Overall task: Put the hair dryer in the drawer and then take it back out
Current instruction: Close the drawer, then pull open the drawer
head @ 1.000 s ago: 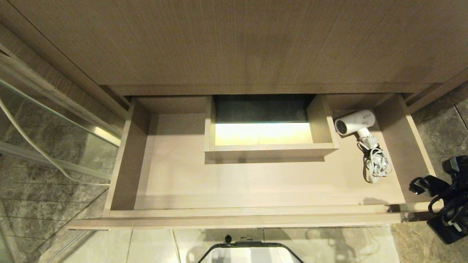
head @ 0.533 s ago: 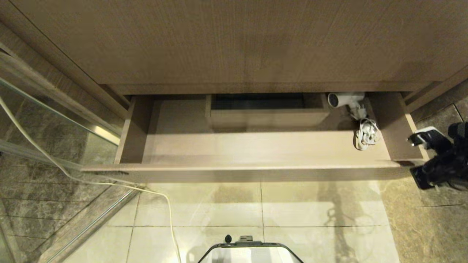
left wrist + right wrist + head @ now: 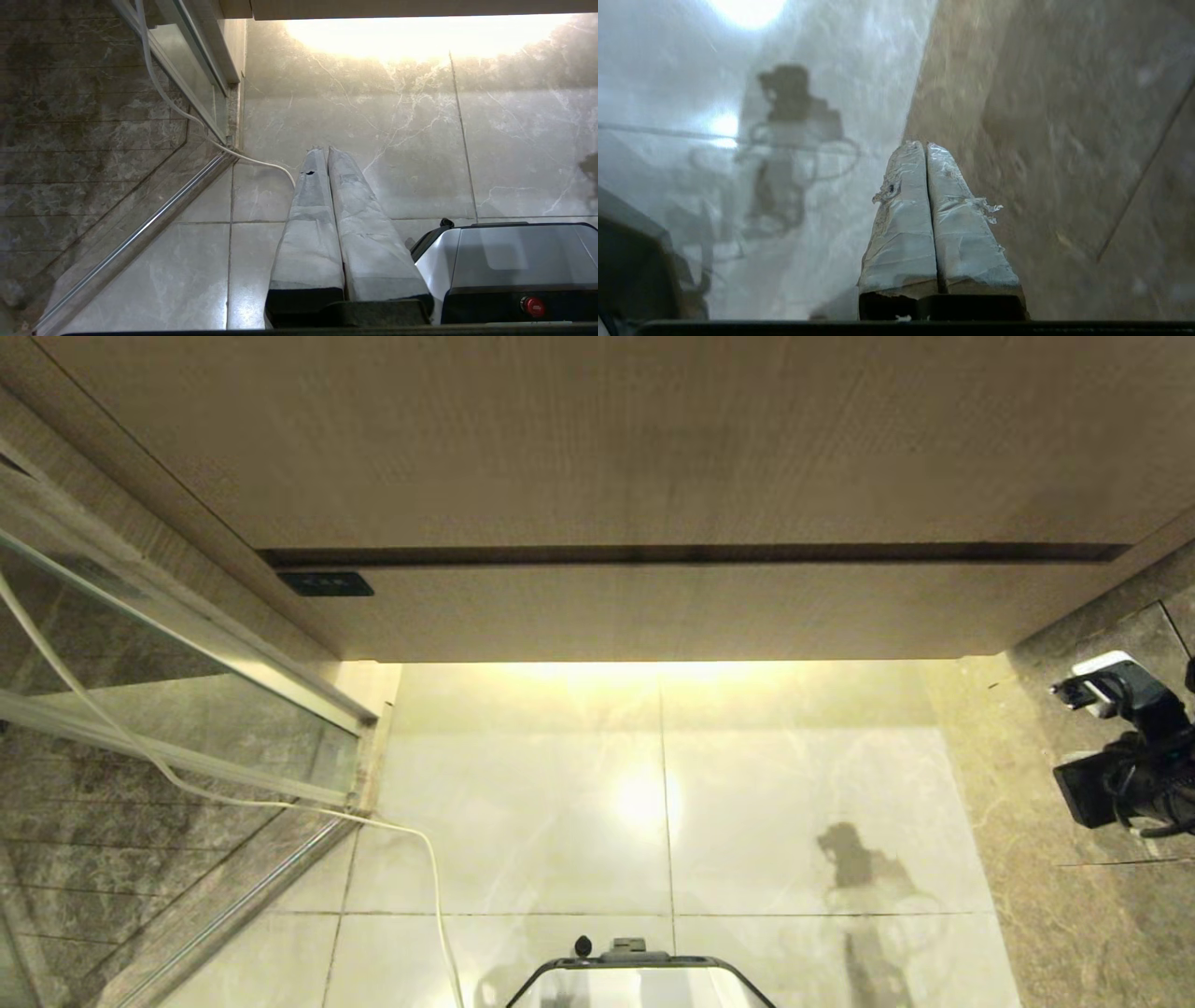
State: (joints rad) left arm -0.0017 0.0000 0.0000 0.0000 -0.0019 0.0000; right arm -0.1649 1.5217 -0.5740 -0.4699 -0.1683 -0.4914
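Observation:
The drawer (image 3: 672, 611) is closed, and only its plain light wood front shows below the taller panel. The hair dryer is hidden from every view. In the head view my right gripper (image 3: 1072, 691) hovers over the dark floor strip just right of the drawer front's right end, apart from it. In the right wrist view that right gripper (image 3: 926, 145) has its taped fingers pressed together with nothing between them. My left gripper (image 3: 325, 150) is parked high over the pale floor tiles, fingers together and empty.
A taller wood panel (image 3: 607, 439) stands above the drawer. A glass door and metal track (image 3: 187, 709) run along the left, with a white cable (image 3: 411, 840) trailing over the tiles. My base (image 3: 639, 980) sits at the near edge.
The drawer has slid from fully open to fully closed, taking the hair dryer out of sight. My right gripper moved back along the drawer's right end, staying shut.

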